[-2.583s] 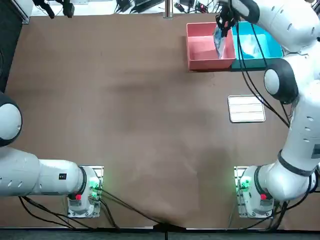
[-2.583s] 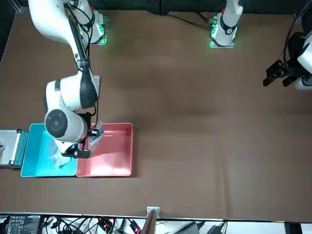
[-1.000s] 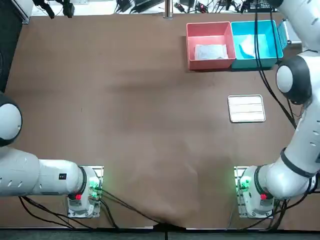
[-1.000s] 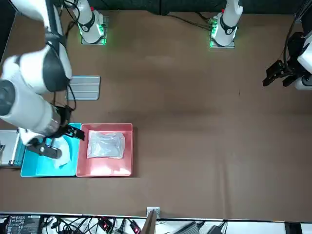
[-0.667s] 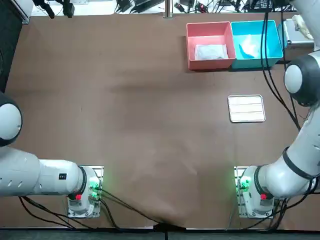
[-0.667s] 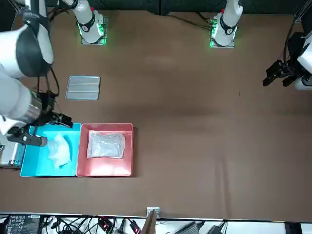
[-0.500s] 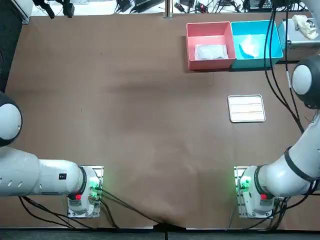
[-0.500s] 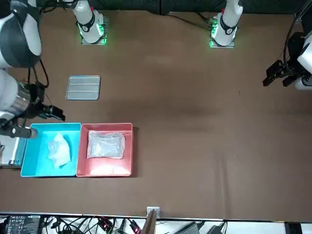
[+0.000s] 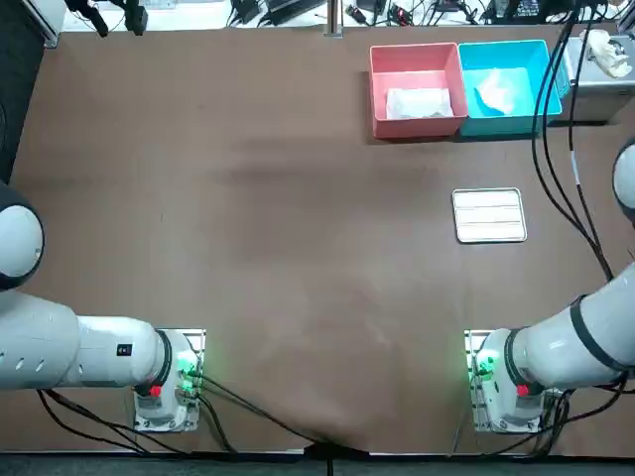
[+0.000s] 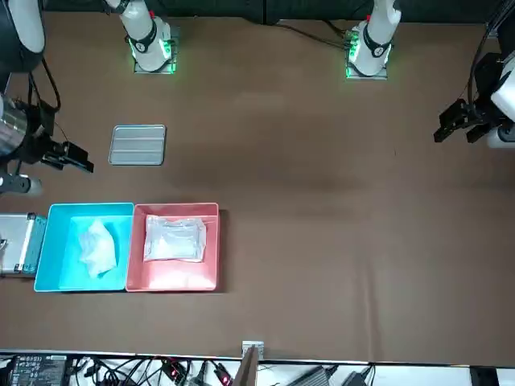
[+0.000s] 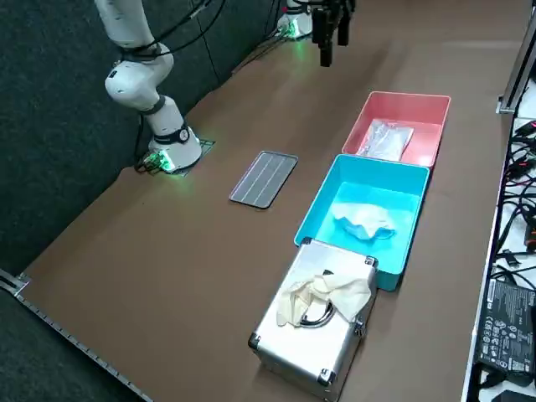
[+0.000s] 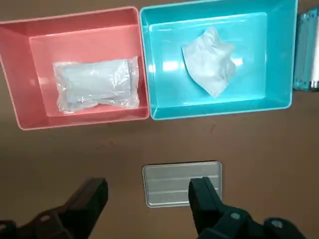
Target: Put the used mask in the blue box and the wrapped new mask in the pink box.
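crumpled white used mask (image 12: 208,59) looks limp and light, we'd pinch any fold; our right gripper (image 12: 148,185) hangs wide open and empty near the blue plastic box (image 12: 219,111).

A ribbed grey plate (image 9: 488,215) flat on the brown table (image 9: 298,198), a pale crumpled glove (image 11: 325,291) atop a metal case (image 11: 286,347)

No readable text, labels, brands, numbers or signs anywhere but on the black power adapter
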Tool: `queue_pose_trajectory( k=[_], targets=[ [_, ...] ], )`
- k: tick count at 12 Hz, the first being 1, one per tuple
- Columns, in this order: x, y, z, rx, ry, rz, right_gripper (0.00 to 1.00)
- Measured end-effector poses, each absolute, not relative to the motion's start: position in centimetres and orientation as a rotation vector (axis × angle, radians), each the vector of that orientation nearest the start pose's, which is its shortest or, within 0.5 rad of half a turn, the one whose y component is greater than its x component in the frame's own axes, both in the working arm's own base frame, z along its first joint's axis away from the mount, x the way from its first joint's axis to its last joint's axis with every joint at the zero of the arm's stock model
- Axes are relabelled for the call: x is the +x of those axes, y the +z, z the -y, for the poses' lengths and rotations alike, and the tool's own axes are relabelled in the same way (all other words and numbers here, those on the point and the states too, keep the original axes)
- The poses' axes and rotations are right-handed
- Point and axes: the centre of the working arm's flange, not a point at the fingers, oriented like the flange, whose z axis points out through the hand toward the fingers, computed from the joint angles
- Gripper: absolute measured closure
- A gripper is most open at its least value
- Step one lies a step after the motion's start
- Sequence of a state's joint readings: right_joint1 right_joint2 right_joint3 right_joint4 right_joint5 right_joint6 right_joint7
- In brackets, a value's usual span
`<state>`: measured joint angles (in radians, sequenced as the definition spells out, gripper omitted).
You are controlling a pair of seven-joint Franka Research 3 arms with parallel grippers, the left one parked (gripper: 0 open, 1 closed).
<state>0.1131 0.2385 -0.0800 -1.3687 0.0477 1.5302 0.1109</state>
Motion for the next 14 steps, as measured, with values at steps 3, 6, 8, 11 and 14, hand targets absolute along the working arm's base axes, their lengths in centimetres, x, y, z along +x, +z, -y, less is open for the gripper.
queue_pose_trajectory(
  k=[3,6,8,11,14],
  targets=[
    [60.2,58.2,-1.8,-3.118,0.132,-0.136,0.0],
    [57.4,59.3,0.9,-3.11,0.133,-0.128,0.0],
    [56.0,59.9,1.7,-3.106,0.127,-0.127,0.0],
    [54.1,60.1,1.5,-3.127,0.135,-0.107,0.0],
    [52.6,60.1,0.9,-3.137,0.147,-0.085,0.0]
  ],
)
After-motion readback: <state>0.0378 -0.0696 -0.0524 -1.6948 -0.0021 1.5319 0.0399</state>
